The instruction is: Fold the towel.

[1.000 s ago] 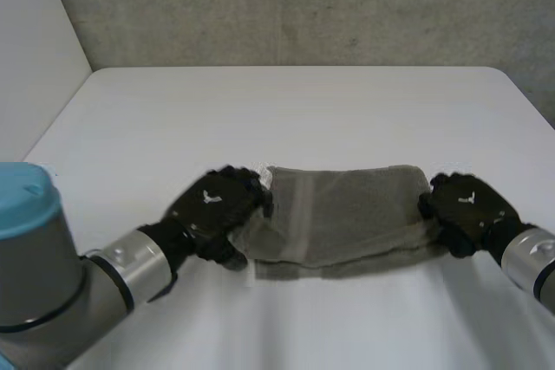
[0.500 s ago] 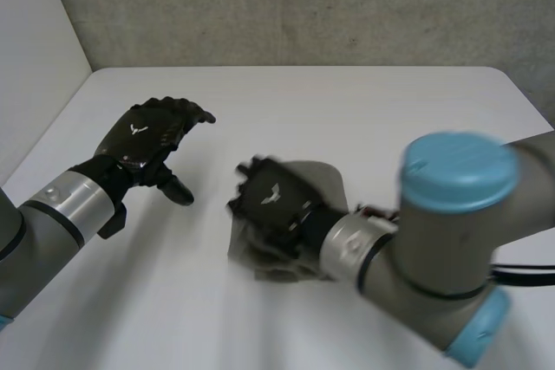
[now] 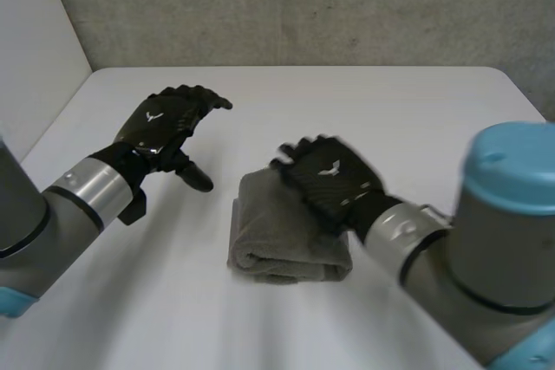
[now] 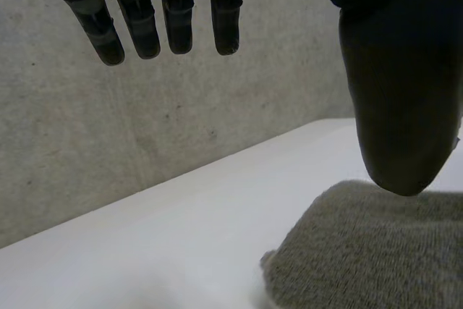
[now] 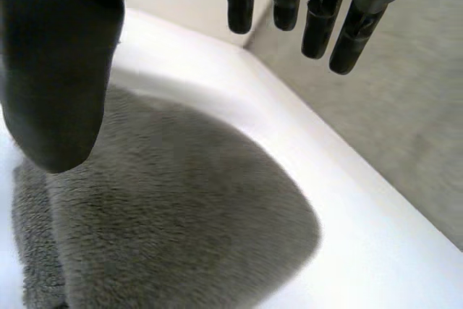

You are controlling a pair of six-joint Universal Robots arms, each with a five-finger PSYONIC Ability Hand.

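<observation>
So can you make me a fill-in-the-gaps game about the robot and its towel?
1. The towel lies ____ in a small bundle on the white table.
2. The right hand hovers over the ____.
3. The left hand, off to the side with straight fingers, holds ____.

Missing words: folded; towel; nothing.

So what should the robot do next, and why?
Probably draw the right hand up and away from the towel. The towel already lies folded in a bundle on the table, the right hand is open above it gripping nothing, and the left hand is open, off to the side.
</observation>
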